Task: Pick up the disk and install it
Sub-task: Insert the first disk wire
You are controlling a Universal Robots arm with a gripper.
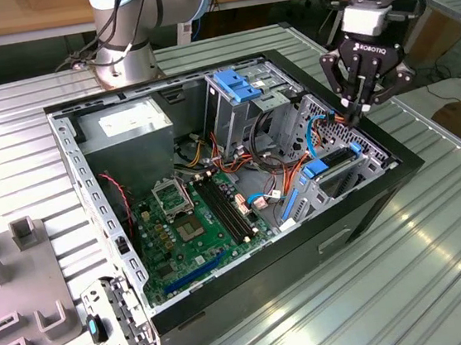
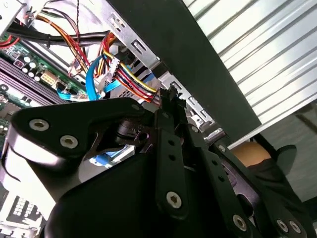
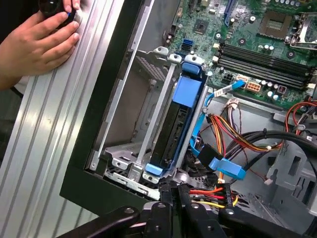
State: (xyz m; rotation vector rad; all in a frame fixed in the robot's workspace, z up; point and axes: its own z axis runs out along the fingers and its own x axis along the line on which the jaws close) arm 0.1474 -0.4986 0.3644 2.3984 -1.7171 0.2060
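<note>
The disk (image 3: 184, 96) looks seated on edge in the drive cage (image 3: 146, 64), so the install seems nearly finished. The claw (image 1: 352, 110) hangs close over the cage, jaws drawn together with nothing visibly held. A further move calls for keeping clear of the cable bundle (image 3: 225, 131) beside it

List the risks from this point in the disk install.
1. The tool, shut, hangs right at the bundle of coloured wires beside the drive cage. Any sideways motion might snag them or tug a connector.
2. The blue cable loops close along the disk standing in the cage, so it could get pinched or pulled.
3. A person's hand rests on the table next to the case, likely within the arm's sweep.
</note>
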